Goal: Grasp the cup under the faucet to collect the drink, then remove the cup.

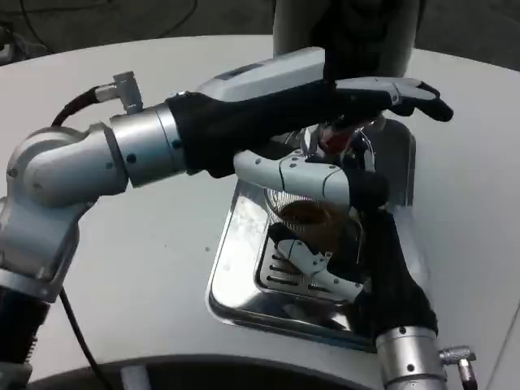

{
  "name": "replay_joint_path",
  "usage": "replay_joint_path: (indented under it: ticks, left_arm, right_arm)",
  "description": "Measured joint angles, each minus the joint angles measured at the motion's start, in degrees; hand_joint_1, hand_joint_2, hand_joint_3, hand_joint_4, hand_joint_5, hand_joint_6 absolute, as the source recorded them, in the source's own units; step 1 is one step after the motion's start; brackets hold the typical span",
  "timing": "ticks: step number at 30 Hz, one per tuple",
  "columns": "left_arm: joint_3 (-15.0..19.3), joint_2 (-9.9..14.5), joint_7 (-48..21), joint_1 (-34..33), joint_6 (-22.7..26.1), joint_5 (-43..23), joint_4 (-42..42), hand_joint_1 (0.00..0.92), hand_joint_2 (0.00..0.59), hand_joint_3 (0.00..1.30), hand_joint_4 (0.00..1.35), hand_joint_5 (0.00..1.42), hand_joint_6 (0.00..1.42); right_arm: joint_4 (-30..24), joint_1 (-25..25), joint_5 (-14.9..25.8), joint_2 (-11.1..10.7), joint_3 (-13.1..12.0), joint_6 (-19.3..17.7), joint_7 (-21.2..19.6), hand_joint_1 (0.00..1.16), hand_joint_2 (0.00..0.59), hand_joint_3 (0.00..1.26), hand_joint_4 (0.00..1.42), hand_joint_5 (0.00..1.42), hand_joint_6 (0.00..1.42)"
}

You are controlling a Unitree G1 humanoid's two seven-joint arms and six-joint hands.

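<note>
While right robot hand (325, 219) is open around cup (307, 218), left (382, 93) extends flat.

No text, label, brand, number or sign can be read anywhere here: none on the left hand (382, 96), the right hand (325, 219), the cup (313, 218), the steel drip tray (244, 268) or the dispenser body (349, 32) at the far side of the table
</note>
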Motion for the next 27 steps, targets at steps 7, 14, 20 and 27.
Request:
replay_joint_path:
  ticks: [7, 14, 20, 27]
  left_arm:
    - [0.0, 0.3, 0.0, 0.0, -0.1, 0.0, 0.0, 0.0, 0.137, 0.2, 0.09, 0.14, 0.15]
    - [0.1, 0.7, 0.0, 0.0, -0.2, 0.0, 0.0, 0.0, 0.138, 0.2, 0.09, 0.14, 0.15]
    - [0.1, 0.8, 0.1, 0.3, -0.2, 0.0, 0.0, 0.0, 0.137, 0.2, 0.1, 0.14, 0.15]
    - [0.4, 0.8, 0.4, 0.7, -0.5, -0.1, 0.0, 0.0, 0.123, 0.2, 0.1, 0.14, 0.15]
  right_arm:
    - [2.3, -0.6, -0.6, 1.0, 0.5, -1.2, -1.3, 0.77, 0.212, 0.12, 0.19, 0.28, 0.05]
    - [5.2, -1.2, -0.5, 1.0, 0.8, -4.2, -3.7, 0.78, 0.224, 0.25, 0.28, 0.36, 0.12]
    - [6.7, -1.4, -0.5, 1.1, 0.9, -5.9, -6.8, 0.8, 0.219, 0.33, 0.37, 0.43, 0.19]
    - [8.4, -1.6, -0.5, 1.1, 1.1, -7.8, -9.6, 0.81, 0.221, 0.43, 0.49, 0.54, 0.3]
